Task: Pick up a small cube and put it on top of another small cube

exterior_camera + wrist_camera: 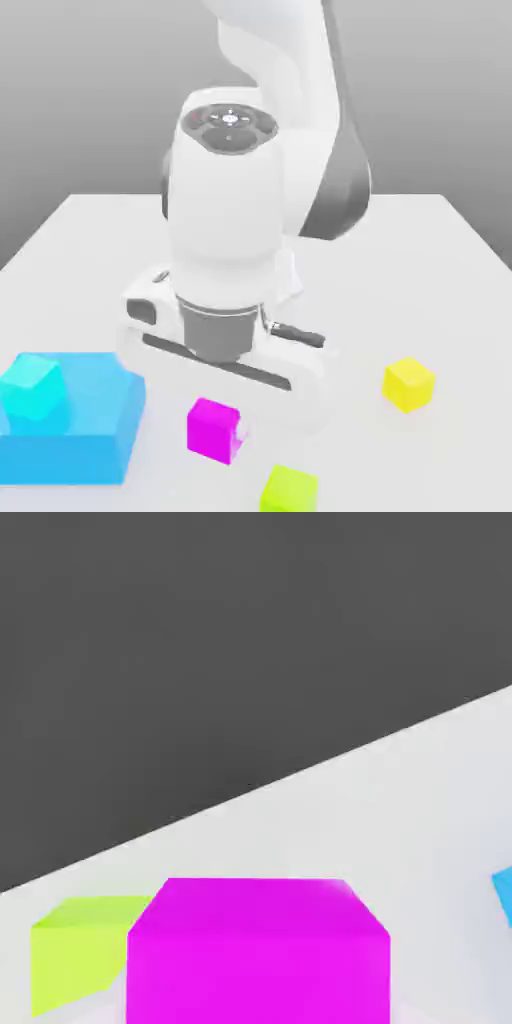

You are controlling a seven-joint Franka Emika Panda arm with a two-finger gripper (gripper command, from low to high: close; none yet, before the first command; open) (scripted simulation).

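While I watch from the exterior view, the counter (pixel 450 260) reads as a flat, pale grey-white slab with a plain grey backdrop behind it; the hand view shows its far edge running against dark grey. The white Panda arm (pixel 225 215) leans low over the middle of the counter, smooth and glossy. Its claw (pixel 238 428) is pinched in tight on the small magenta cube (pixel 213 429), which sits at the near side, matte and sharp-edged; I cannot tell whether the cube is lifted or resting. A lime-green cube (pixel 289 489) lies just beside it, nearer and to the exterior view's right. A yellow cube (pixel 408 384) stands well apart on the right. At the left, a small cyan cube (pixel 32 388) rests on a large blue block (pixel 85 430).
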